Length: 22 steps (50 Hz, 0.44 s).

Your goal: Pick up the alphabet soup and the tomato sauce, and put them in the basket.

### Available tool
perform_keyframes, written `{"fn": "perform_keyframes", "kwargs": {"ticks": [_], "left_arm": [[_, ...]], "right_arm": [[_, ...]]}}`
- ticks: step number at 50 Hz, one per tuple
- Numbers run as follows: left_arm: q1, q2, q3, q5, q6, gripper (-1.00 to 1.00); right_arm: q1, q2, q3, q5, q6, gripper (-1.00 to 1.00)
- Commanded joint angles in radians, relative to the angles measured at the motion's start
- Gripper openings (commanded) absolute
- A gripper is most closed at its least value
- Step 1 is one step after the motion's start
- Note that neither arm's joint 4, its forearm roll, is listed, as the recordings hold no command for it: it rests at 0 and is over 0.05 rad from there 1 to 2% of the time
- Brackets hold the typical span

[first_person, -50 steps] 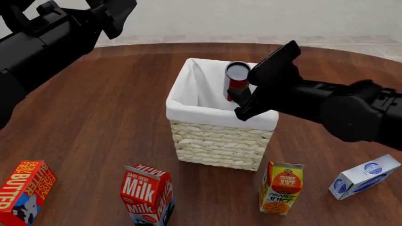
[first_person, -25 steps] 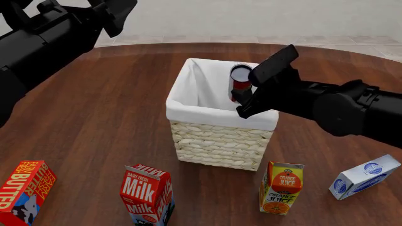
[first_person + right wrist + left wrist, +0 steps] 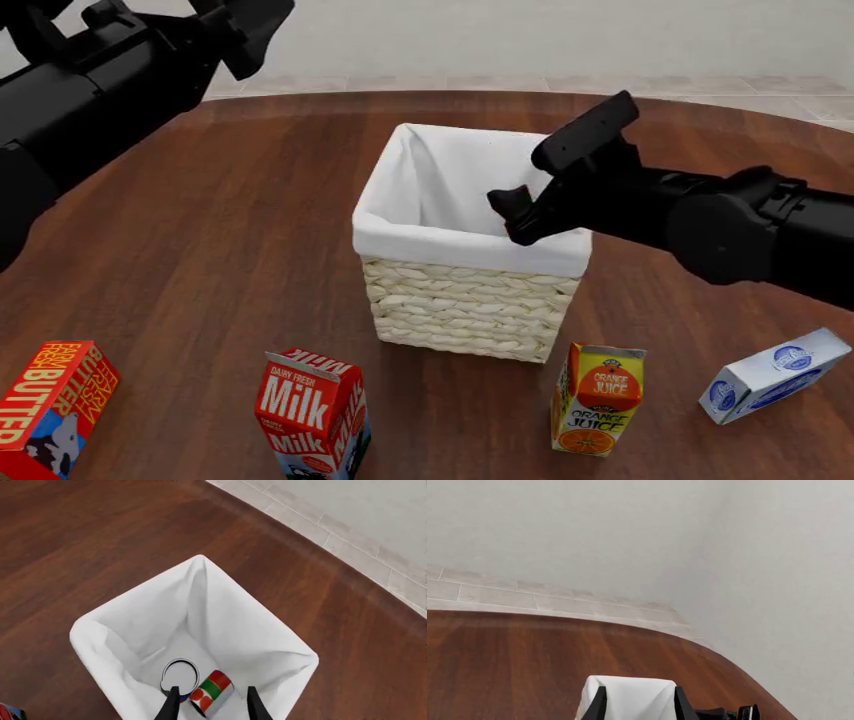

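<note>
The cream wicker basket (image 3: pixel 461 300) with its white liner stands mid-table. In the right wrist view the tomato sauce (image 3: pixel 215 685), red with a green patch, lies tilted on the basket's floor (image 3: pixel 200 630). Beside it stands the alphabet soup (image 3: pixel 180 672), its grey top up. Both cans are hidden in the front view. My right gripper (image 3: pixel 514 212) hangs over the basket's right rim, open and empty, fingers (image 3: pixel 172 702) apart above the cans. My left gripper (image 3: pixel 247 30) is high at the far left, open and empty (image 3: pixel 639 700), with the basket's liner (image 3: pixel 627 692) far below it.
Along the near edge stand a butter carton (image 3: pixel 54 405), a milk carton (image 3: pixel 314 410) and an orange juice carton (image 3: pixel 598 398). A white-and-blue carton (image 3: pixel 774 375) lies on its side at the right.
The right gripper held the tomato sauce over the basket and lowered it. Now the can has left the fingers and lies inside the basket. The left arm has barely moved.
</note>
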Motion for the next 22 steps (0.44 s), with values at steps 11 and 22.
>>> {"fn": "perform_keyframes", "kwargs": {"ticks": [11, 22], "left_arm": [[-0.003, -0.004, -0.001, 0.001, 0.001, 1.0], [-0.002, -0.006, 0.004, -0.003, -0.002, 1.0]], "right_arm": [[-0.001, -0.03, 0.002, 0.012, -0.006, 1.0], [0.009, -0.066, -0.005, 0.035, -0.015, 1.0]]}}
